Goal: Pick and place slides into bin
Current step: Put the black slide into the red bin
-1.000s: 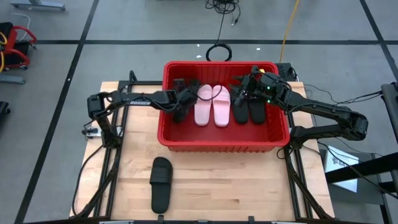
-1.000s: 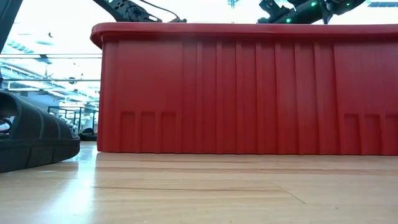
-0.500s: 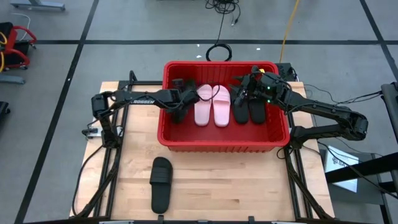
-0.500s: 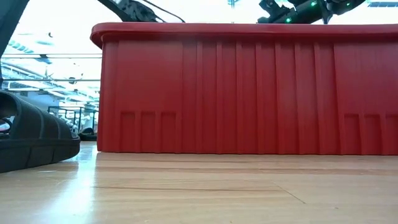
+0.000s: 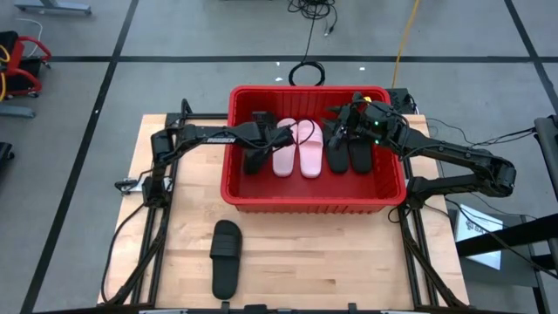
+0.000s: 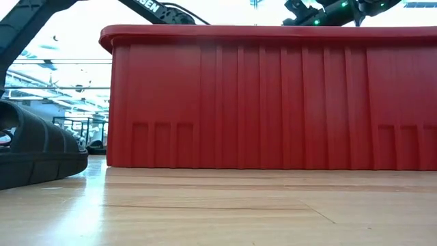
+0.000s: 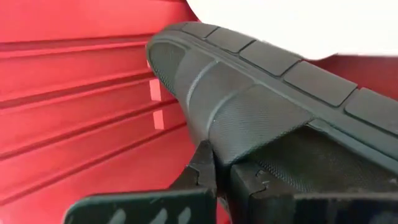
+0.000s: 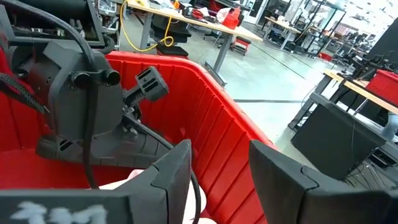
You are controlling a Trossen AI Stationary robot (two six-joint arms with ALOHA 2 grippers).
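L hand (image 5: 258, 139) pinches a black slide (image 5: 253, 155) inside the bin's (image 5: 314, 203) left end, mid-placement. R hand (image 5: 340, 125) spread over far-right slides. Next: release, then fetch last slide (image 5: 226, 258) on bench, near-left.

Both arms are dark, near-black, built of slim tubular links with chunkier joint housings. The left arm (image 5: 196, 137) carries white lettering along its forearm link, also readable at 11 o'clock in the low view. The right arm (image 5: 453, 157) shows small green lights near its wrist, at 2 o'clock from the table's centre. Thin black cables loop beside each wrist. The right gripper's fingers (image 8: 168, 174) are flat, matte-grey angular plates.
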